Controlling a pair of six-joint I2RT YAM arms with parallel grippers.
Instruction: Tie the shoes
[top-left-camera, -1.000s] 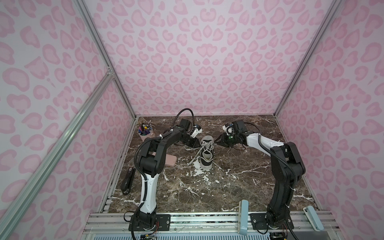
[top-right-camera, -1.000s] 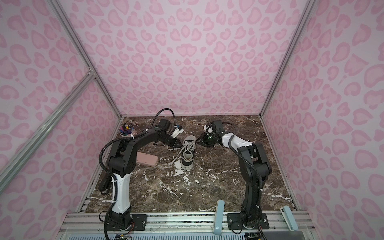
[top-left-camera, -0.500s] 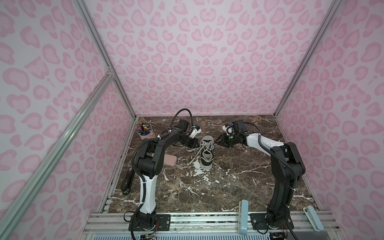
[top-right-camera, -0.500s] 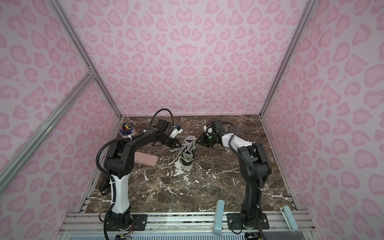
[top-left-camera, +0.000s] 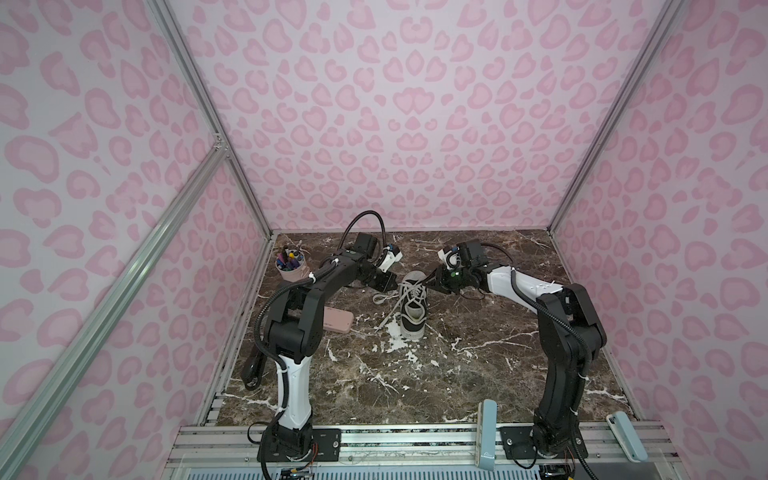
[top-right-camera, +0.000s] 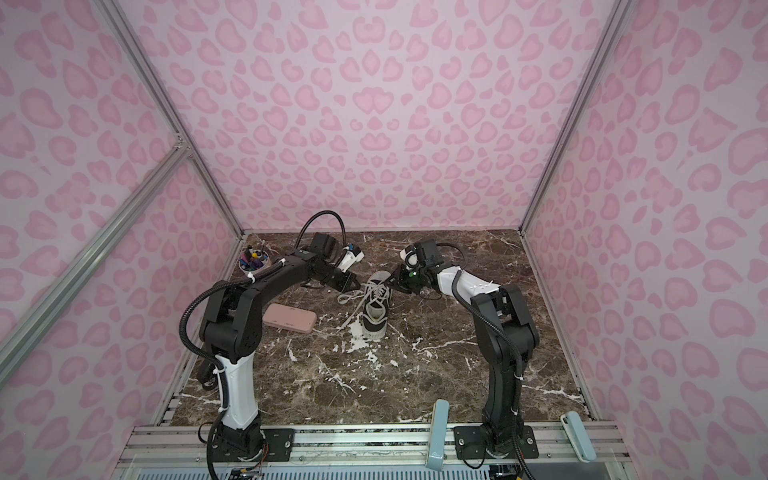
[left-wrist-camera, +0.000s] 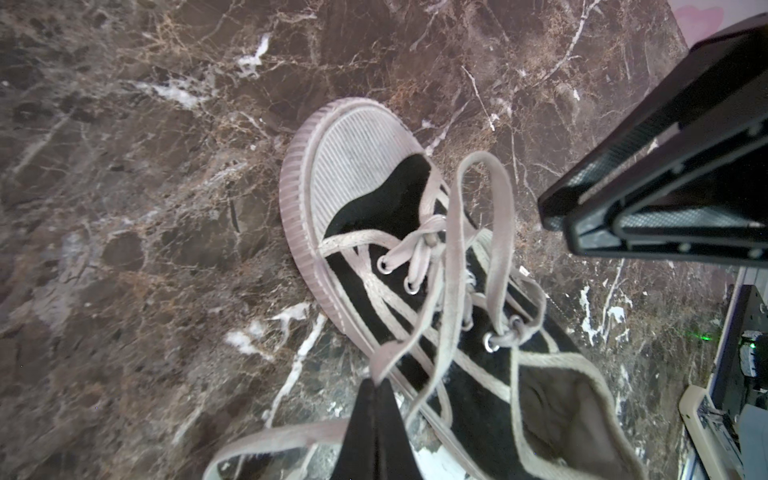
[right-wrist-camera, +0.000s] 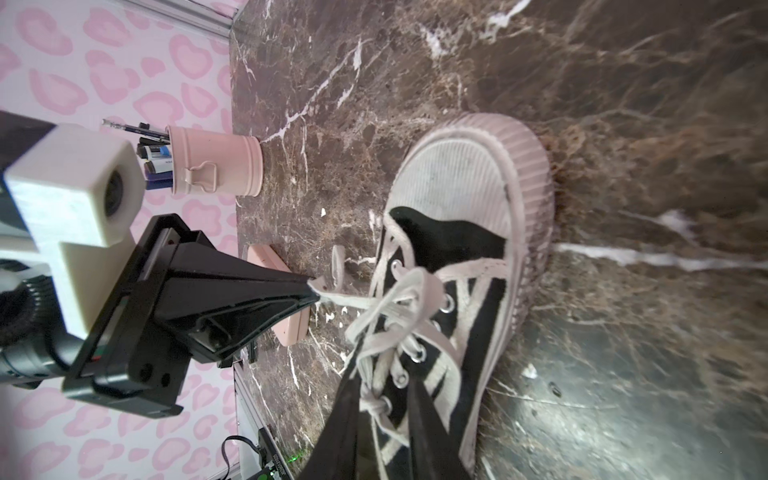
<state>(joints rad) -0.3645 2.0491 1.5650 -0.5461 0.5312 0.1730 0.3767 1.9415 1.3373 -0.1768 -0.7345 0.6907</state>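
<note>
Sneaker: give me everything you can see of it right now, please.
The sneaker is small, black canvas, with a ribbed white rubber toe cap and sole, grey lining and metal eyelets. It stands upright on its sole on the marble table, toe towards the near edge. Its white flat laces are loose, no bow yet. The left end effector is shut on one lace; the right end effector straddles others.

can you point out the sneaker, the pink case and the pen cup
sneaker (left-wrist-camera: 357, 162): left wrist view, on the ribbed white toe cap
pink case (top-right-camera: 289, 318): in a top view, on its flat top face
pen cup (right-wrist-camera: 216, 166): right wrist view, on its pink side wall
</note>
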